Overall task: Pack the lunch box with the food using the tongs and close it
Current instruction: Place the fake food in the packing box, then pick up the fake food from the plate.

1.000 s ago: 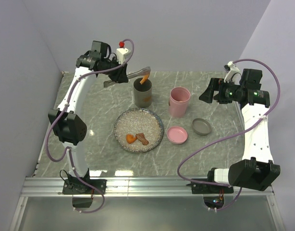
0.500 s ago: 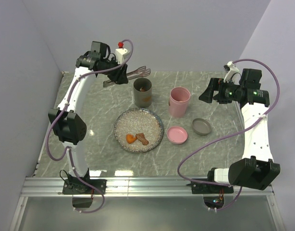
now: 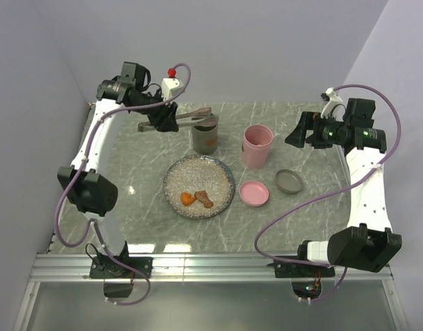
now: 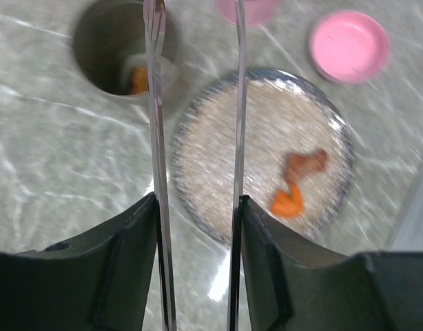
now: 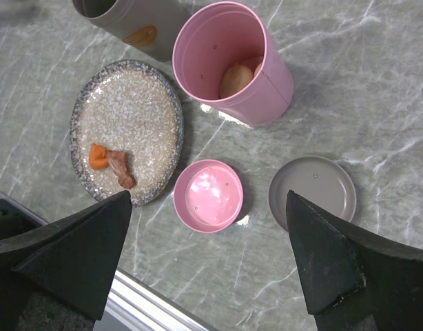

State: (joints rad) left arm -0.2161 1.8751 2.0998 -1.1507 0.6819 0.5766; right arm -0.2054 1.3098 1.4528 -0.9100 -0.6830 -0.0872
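My left gripper [image 3: 169, 123] [image 4: 198, 207] is half open, still holding the tongs [image 3: 195, 114], whose two thin arms [image 4: 156, 138] run apart between my fingers with nothing between their tips. The tips hang over the grey lunch box tub [image 3: 205, 136] [image 4: 122, 41], where an orange chunk [image 4: 138, 77] lies on a pale piece. An orange chunk [image 3: 188, 198] [image 4: 287, 201] and a brown piece [image 3: 204, 198] [image 4: 304, 164] lie on the speckled plate [image 3: 198, 172] [image 5: 129, 110]. The pink tub [image 3: 257, 145] [image 5: 266, 76] holds a beige ball [image 5: 235, 79]. My right gripper [image 3: 299, 133] [image 5: 208, 196] hangs open, high at the right.
A pink lid [image 3: 254, 193] [image 5: 207, 195] and a grey lid [image 3: 289, 181] [image 5: 312, 192] lie face up right of the plate. A metal rail runs along the table's near edge [image 3: 211, 262]. Walls close in the back and both sides.
The tongs have spread and the orange chunk they held above the grey tub now lies inside it. My left arm has swung a little left and nearer. The right arm is still.
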